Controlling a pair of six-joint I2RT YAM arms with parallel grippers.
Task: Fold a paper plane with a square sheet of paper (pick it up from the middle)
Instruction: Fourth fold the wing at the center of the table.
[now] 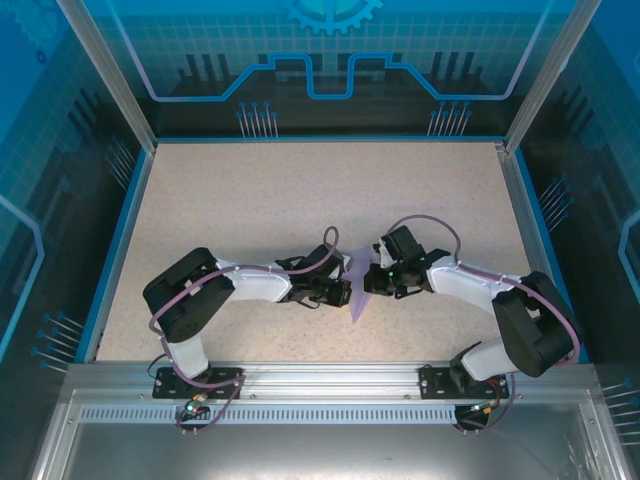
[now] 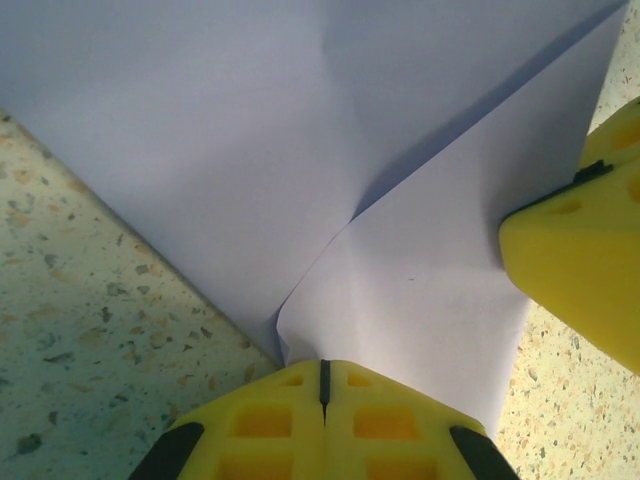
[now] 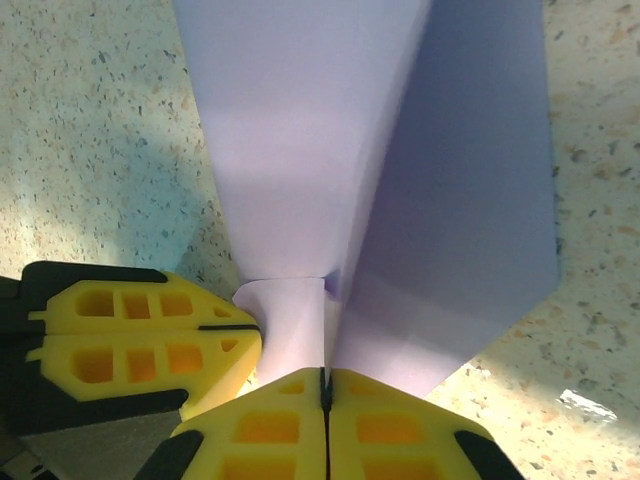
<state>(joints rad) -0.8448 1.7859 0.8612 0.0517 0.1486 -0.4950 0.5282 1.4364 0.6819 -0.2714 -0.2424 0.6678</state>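
The pale lilac sheet of paper (image 1: 358, 304) is partly folded, with a raised centre crease and two sloping flaps, and hangs between both grippers just above the table. My left gripper (image 1: 345, 292) is shut, and in its wrist view the paper (image 2: 250, 130) spreads out from its closed tips (image 2: 322, 372). My right gripper (image 1: 371, 282) is shut on the crease, where the paper (image 3: 300, 130) enters its closed tips (image 3: 325, 378). The left gripper (image 3: 250, 330) pinches a curled flap right beside it. One of the right gripper's fingers (image 2: 580, 250) touches the sheet's edge.
The speckled beige table (image 1: 300, 200) spreads out around the arms, with a blue rim (image 1: 120, 240) and aluminium frame posts (image 1: 105, 70) at its sides. Both grippers sit almost tip to tip at the table's near centre.
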